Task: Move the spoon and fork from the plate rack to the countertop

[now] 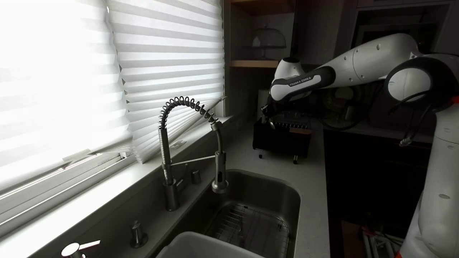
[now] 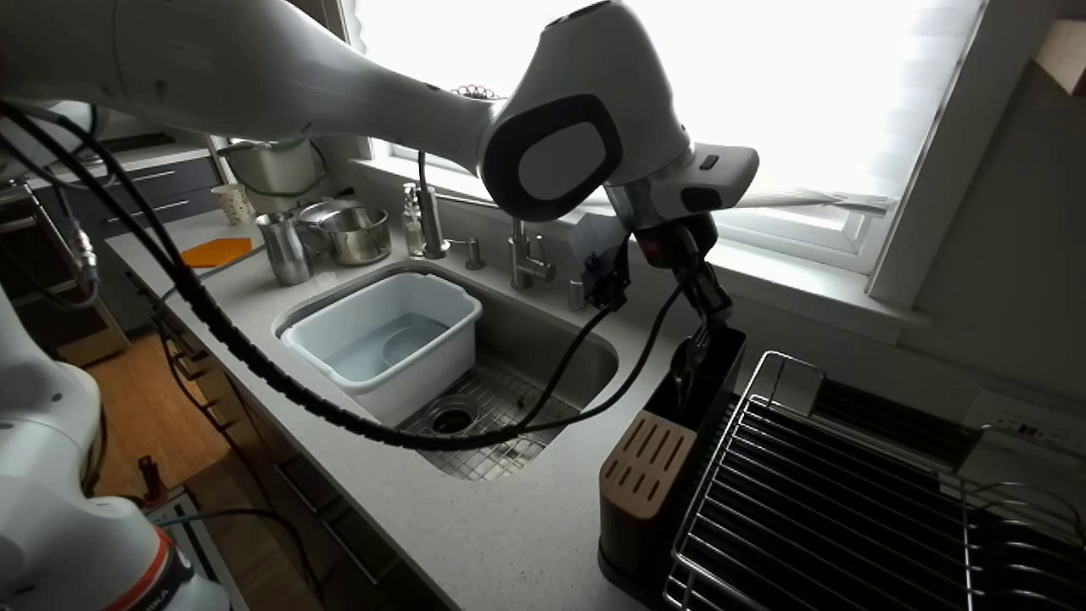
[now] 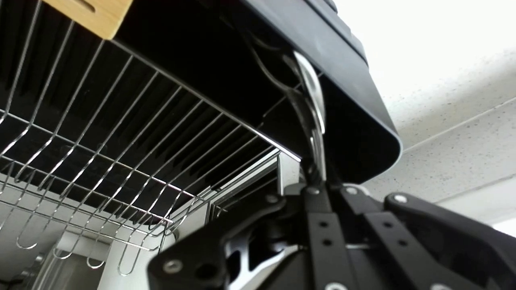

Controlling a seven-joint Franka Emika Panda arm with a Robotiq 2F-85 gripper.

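Countertop, rack, utensils in tool

Countertop in both exterior views

Got the spoon and fork pinched together by one end, slim, silvery, hard to tell apart. Hanging steeply tilted over the far left part of the plate rack in an exterior view, can't tell if dipped inside tbh. Pretty dark, boxy rack, part wire, part slotted wood, standing near right on the pale, speckled countertop.
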